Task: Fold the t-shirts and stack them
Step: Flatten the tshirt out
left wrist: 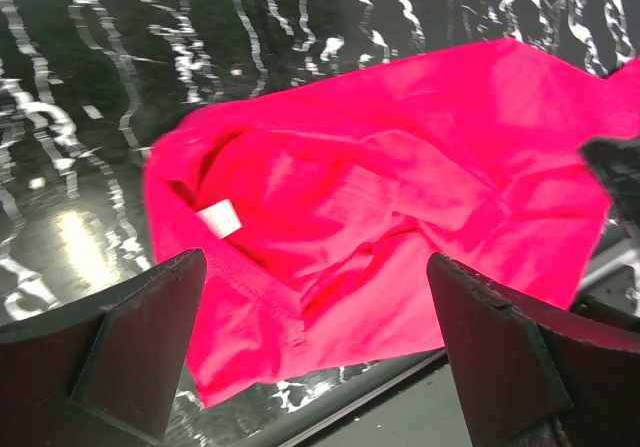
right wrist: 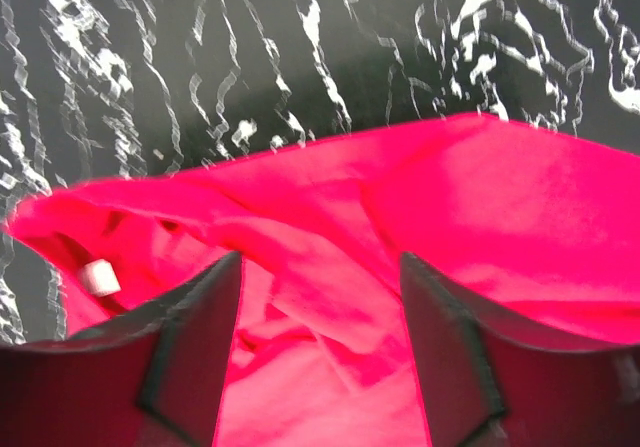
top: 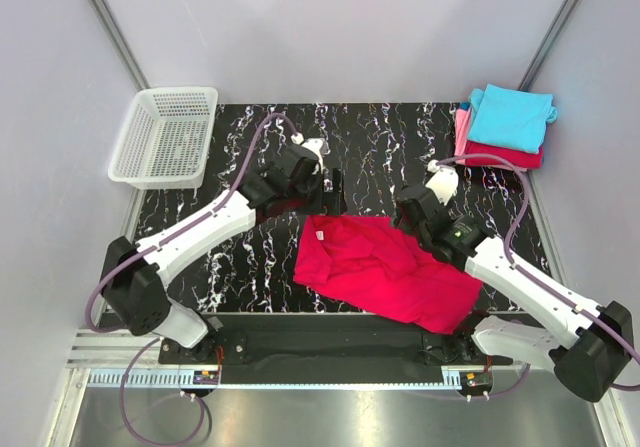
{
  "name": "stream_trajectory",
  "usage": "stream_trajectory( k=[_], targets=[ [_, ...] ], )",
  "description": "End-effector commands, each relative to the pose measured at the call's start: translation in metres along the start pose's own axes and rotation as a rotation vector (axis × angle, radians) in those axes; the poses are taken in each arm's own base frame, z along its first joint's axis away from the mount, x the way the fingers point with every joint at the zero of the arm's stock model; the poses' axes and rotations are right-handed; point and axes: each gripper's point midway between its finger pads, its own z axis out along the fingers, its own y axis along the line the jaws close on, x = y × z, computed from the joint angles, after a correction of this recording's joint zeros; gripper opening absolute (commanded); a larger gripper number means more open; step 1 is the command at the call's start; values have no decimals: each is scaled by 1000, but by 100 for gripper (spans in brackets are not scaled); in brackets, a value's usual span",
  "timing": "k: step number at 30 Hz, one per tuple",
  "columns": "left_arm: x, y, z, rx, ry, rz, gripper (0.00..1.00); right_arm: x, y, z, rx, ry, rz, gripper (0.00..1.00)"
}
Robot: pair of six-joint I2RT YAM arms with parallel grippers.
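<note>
As the table (top: 380, 147) stands, the crimson shirt (top: 385, 272) lies unfolded on its near half, slightly right of centre. The shirt's long axis runs diagonally, from the collar near the table's middle to the hem at the table's near right edge. The cloth is rumpled and creased, and no sleeve is laid out flat.

A folded stack (top: 505, 127), turquoise over pink and red, occupies the table's far right corner.

The right gripper (right wrist: 318, 357) hangs over the shirt's far edge. Its fingers are apart with nothing between them, and no pinch is visible. The left gripper (left wrist: 320, 367) hovers over the table's middle, just beyond the collar end. Its fingers are spread wide and hold nothing, and the shirt lies ahead of and below them.

Judgement: the right arm is nearer the cloth.

A white label (left wrist: 218, 217) marks the collar.
</note>
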Motion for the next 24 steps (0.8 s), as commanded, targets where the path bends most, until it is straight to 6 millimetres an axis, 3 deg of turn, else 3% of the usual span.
stream_trajectory(
  k=[1,5,8,12,17,22,24],
  targets=[
    [-13,-19,10,84,-40,-11,98,8,2,0,-36,20,26,67],
    [-10,1,29,-14,-47,-15,98,21,-1,4,-29,55,23,62],
    [-8,-2,36,3,-28,-12,95,26,-5,4,-14,68,28,57],
    [1,-21,39,107,29,-22,85,42,-12,7,8,110,39,54],
    [-3,-40,38,190,41,-45,83,70,-27,22,72,153,31,54],
    [-7,-65,43,294,80,-90,78,72,-29,26,91,150,30,55],
    [-2,-67,53,298,107,-105,71,75,-29,25,81,162,34,55]
  ],
)
